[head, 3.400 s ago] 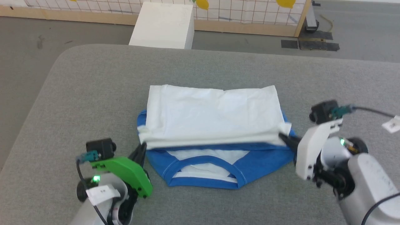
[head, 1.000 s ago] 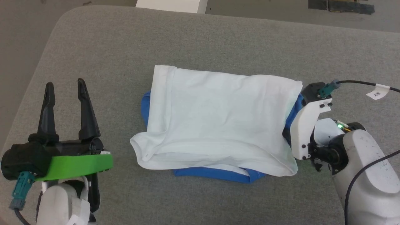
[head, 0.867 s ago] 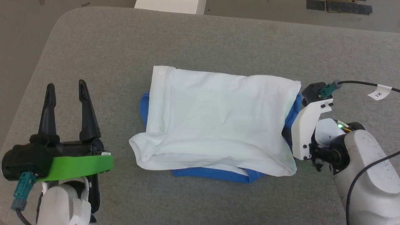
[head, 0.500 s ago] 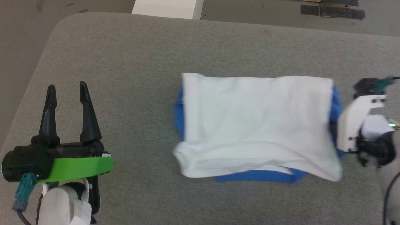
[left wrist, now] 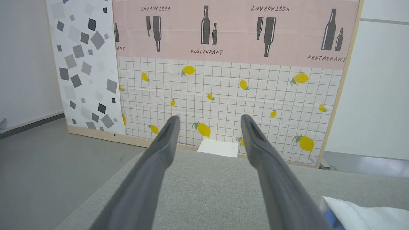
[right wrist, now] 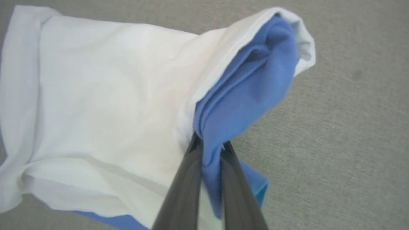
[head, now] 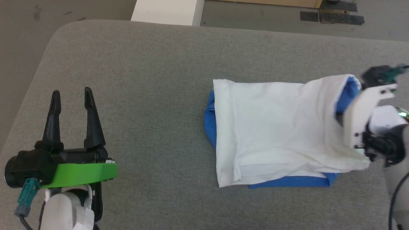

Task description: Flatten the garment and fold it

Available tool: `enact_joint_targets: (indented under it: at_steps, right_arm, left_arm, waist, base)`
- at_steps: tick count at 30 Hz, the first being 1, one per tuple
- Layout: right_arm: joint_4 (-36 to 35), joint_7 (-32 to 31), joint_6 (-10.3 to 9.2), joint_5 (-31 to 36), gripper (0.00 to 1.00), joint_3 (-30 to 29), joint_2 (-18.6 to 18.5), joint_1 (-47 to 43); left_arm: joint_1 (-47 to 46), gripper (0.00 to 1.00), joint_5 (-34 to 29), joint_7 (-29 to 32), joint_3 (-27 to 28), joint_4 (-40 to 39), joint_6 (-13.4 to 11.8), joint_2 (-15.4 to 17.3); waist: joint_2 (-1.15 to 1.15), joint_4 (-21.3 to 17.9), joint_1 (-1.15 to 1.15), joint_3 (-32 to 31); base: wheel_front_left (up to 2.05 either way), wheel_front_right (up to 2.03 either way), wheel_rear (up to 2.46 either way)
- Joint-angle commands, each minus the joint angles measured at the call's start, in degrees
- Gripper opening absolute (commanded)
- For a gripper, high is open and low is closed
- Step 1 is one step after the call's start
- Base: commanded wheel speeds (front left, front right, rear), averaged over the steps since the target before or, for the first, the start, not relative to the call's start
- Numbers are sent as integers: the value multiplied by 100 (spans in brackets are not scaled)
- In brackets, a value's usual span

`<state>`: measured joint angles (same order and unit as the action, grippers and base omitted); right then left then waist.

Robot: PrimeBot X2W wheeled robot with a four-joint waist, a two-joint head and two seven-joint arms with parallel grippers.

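While the right gripper (right wrist: 209, 145) pinches the garment (head: 274, 124) at its lifted right edge, carry it leftward low and even; left gripper (head: 72, 92) sits spread, near-left.

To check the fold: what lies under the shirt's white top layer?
Under the white layer of the garment, blue fabric shows at the left edge, the near edge and the raised right end, where the right gripper pinches it. The rest underneath is covered.
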<state>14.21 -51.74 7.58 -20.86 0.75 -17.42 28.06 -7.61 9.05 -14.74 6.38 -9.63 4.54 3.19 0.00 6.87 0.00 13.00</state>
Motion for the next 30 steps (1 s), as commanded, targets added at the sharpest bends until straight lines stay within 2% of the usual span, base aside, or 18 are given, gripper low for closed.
enact_joint_targets:
  at_steps: [1, 6, 11, 18, 25, 26, 27, 30]
  right_arm:
    - [-189, -112, -9, -169, 0, 194, 48, -51]
    - [-673, -353, -9, -620, 0, 972, 183, -101]
    - [-606, -301, -9, -832, 0, 1585, 556, -9]
    - [151, 189, -9, -747, 0, 1843, 1179, 329]
    - [1153, 869, -9, -360, 0, 1800, 1416, 685]
    - [1284, 1000, -9, -328, 65, 1836, 1430, 722]
    - [1378, 1089, -9, -335, 100, 1857, 1438, 743]
    - [1492, 1324, -9, -743, 100, 2012, 1450, 796]
  left_arm:
    - [103, 100, -45, -26, -5, 13, 27, -26]
    - [95, 100, -22, -26, -59, 50, 40, -29]
    - [116, 100, -9, -26, -73, 83, 62, -30]
    - [189, 100, 45, -26, -134, 116, 56, -30]
    - [217, 100, 75, -26, -177, 102, 29, -31]
    - [223, 100, 78, -26, -181, 110, 24, -31]
    - [225, 100, 79, -26, -186, 117, 21, -31]
    - [246, 100, 71, -26, -195, 140, 14, -31]
  waist:
    - [0, -26, 0, -54]
    - [0, 18, 0, -120]
    - [0, 141, 0, -153]
    - [0, 430, 0, -105]
    - [0, 610, 0, -4]
    - [0, 617, 0, 2]
    - [0, 619, 0, -1]
    - [0, 586, 0, -44]
  base:
    - [0, 0, 0]
    - [0, 0, 0]
    - [0, 0, 0]
    - [0, 0, 0]
    - [0, 0, 0]
    - [0, 0, 0]
    - [0, 0, 0]
    - [0, 0, 0]
